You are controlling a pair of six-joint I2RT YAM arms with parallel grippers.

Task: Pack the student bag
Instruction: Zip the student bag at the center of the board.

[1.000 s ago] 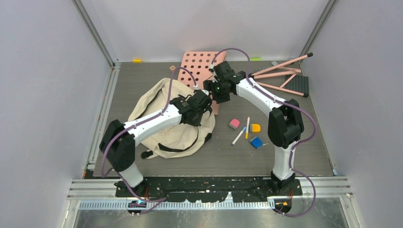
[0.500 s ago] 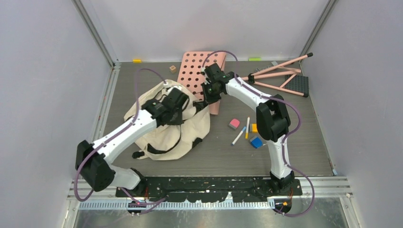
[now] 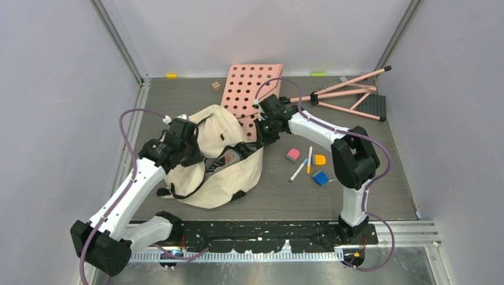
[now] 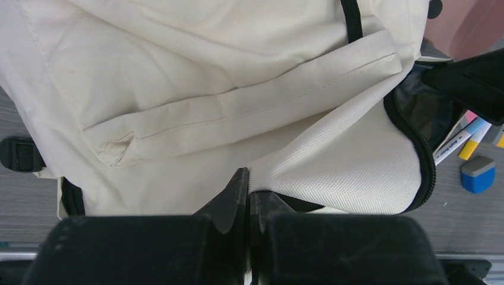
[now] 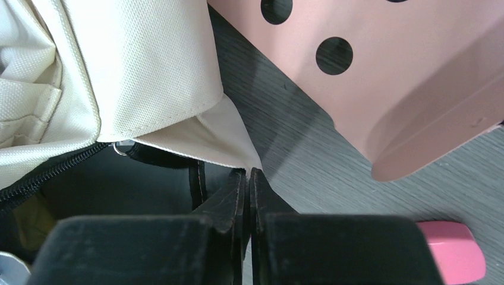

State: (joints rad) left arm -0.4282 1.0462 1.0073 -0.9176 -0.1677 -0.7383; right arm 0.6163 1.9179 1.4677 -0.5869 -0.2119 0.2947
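The student bag (image 3: 226,172) lies left of centre, cream fabric with black zipper trim, its mouth pulled apart so the dark lining (image 3: 233,155) shows. My left gripper (image 3: 191,155) is shut on the left edge of the opening; in the left wrist view the jaws (image 4: 249,178) pinch cream fabric of the bag (image 4: 208,77). At the right edge my right gripper (image 3: 260,138) is shut on the bag too. In the right wrist view its jaws (image 5: 248,175) clamp a corner of the cream flap (image 5: 136,77) beside the zipper.
A pink perforated board (image 3: 252,89) leans behind the bag, close to my right gripper. Right of the bag lie a pink eraser (image 3: 292,155), two markers (image 3: 299,169), a yellow piece (image 3: 320,159) and a blue piece (image 3: 320,177). A pink folding stand (image 3: 350,95) lies at the back right.
My left arm swung left with the bag's edge in its jaws. The right gripper came down and shut on the opposite edge. The bag's mouth has spread open between them.
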